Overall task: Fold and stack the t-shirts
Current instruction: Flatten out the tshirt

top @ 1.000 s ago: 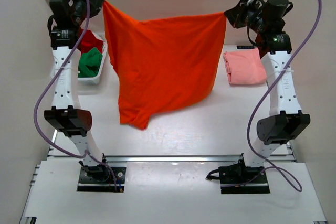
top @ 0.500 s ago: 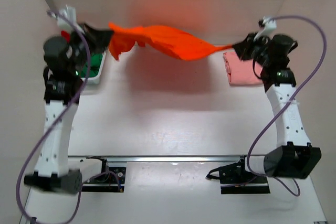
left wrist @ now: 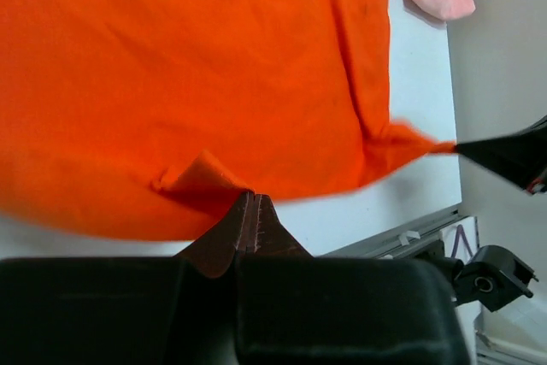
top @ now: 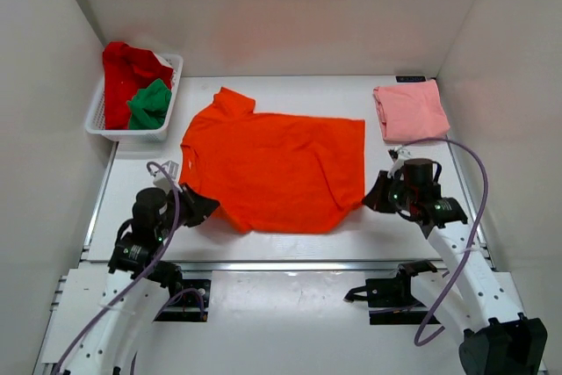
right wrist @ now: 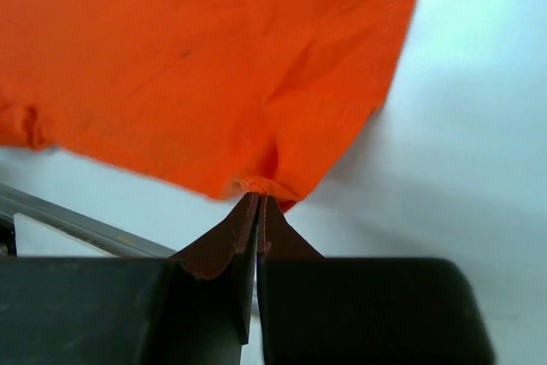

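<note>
The bright orange t-shirt [top: 272, 169] is spread out over the middle of the table, its near edge still held up, collar toward the far left. My left gripper [top: 209, 206] is shut on its near left corner [left wrist: 205, 173], the jaws [left wrist: 250, 197] pinched together on the cloth. At the near right corner my right gripper [top: 368, 200] is shut on the bunched hem [right wrist: 265, 184]. The pale salmon pink t-shirt [top: 410, 111] lies folded at the far right. A red t-shirt [top: 123, 72] and a green one [top: 149, 103] sit crumpled in the basket.
The white slotted basket [top: 132, 133] stands at the far left against the wall. A metal rail [top: 290, 265] runs along the table's near edge, on the near side of both grippers. White walls close in the left, right and far sides.
The orange t-shirt hung in the air between the raised grippers, swung out, and is now being laid down on the table. Both arms have come down low toward the near edge, still gripping.
</note>
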Robot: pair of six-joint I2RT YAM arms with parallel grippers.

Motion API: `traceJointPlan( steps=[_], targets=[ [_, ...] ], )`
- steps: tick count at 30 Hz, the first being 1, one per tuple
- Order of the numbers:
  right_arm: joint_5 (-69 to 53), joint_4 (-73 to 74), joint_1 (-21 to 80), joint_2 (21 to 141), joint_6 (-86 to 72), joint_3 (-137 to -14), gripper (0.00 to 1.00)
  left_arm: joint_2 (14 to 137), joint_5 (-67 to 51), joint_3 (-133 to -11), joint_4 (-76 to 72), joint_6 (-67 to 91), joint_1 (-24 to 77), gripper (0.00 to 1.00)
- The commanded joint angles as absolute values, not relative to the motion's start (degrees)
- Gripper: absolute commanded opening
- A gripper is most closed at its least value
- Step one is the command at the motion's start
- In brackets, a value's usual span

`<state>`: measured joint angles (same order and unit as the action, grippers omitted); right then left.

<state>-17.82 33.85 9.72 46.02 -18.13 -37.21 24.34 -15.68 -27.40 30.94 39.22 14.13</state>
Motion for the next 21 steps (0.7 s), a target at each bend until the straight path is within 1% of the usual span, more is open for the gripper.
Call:
traceJointPlan(
  steps=[1, 3, 4, 7, 12, 15, 21],
  targets=[
    [-16.6, 42.4, 7.2, 42.6, -22.7, -33.4, 0.00, 19.6, -15.4, -25.0, 33.9, 44.3, 12.6, 0.00],
    [-14.0, 42.7, 9.1, 41.2, -23.6, -34.0, 0.00, 19.0, -14.9, -23.7, 33.7, 44.9, 12.4, 0.00],
    [-14.1, 42.5, 9.2, 42.4, -23.8, -34.2, 0.00, 19.2, -13.6, -23.7, 33.1, 45.5, 12.4, 0.00],
    [-19.0, 42.5, 4.3, 46.7, -20.0, -33.9, 0.00, 20.6, -10.2, -24.2, 29.2, 46.0, 12.4, 0.00],
    [-21.3, 39.1, 0.3, 50.4, -16.4, -33.9, 0.01, 27.2, -5.0, -26.3, 24.4, 43.7, 12.6, 0.00],
    [-22.0, 37.1, 0.1, 53.3, -16.2, -33.7, 0.00, 31.6, -4.1, -27.1, 20.7, 43.0, 12.0, 0.00],
    [-21.7, 35.2, 0.5, 54.8, -15.9, -33.3, 0.00, 38.9, -2.6, -29.5, 15.3, 39.6, 10.4, 0.00]
  ],
)
